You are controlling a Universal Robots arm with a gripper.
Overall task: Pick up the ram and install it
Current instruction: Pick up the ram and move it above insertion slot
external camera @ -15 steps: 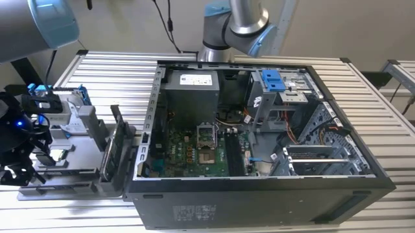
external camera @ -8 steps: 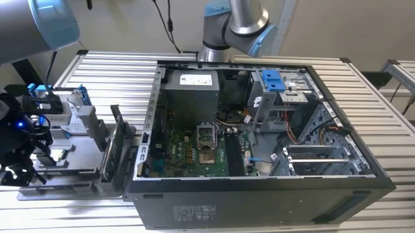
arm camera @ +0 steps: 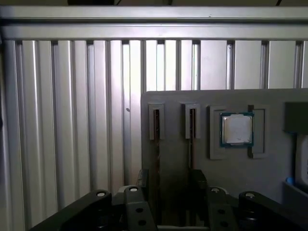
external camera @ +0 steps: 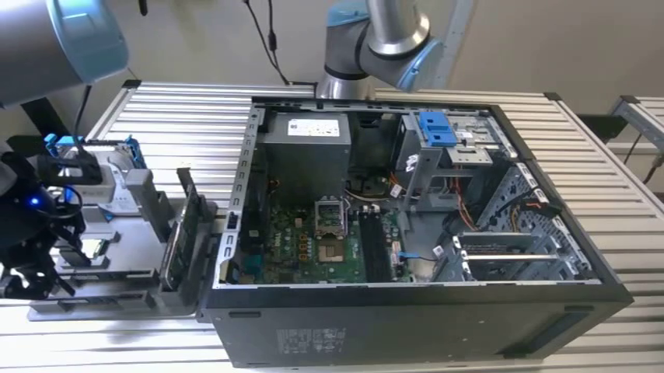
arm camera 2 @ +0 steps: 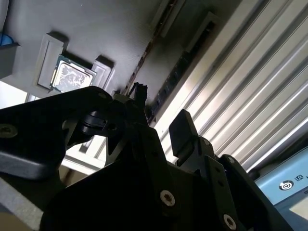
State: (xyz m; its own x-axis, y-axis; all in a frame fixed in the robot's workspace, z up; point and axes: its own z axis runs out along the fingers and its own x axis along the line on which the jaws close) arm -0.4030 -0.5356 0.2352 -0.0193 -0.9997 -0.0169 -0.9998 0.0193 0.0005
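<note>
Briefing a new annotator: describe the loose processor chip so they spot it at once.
A grey parts tray sits on the slatted table, at the exterior view's left of the open computer case. In the first wrist view the processor chip lies flat in a recess beside two narrow slots. It is square and silver-topped; the slots hold thin dark boards on edge.

Silver-grey arm (external camera: pixel 389 22), pale blue joint caps (external camera: pixel 421 64), black angular pincer (arm camera 2: pixel 159 109), round silver screw heads (arm camera 2: pixel 167 197) on it
</note>
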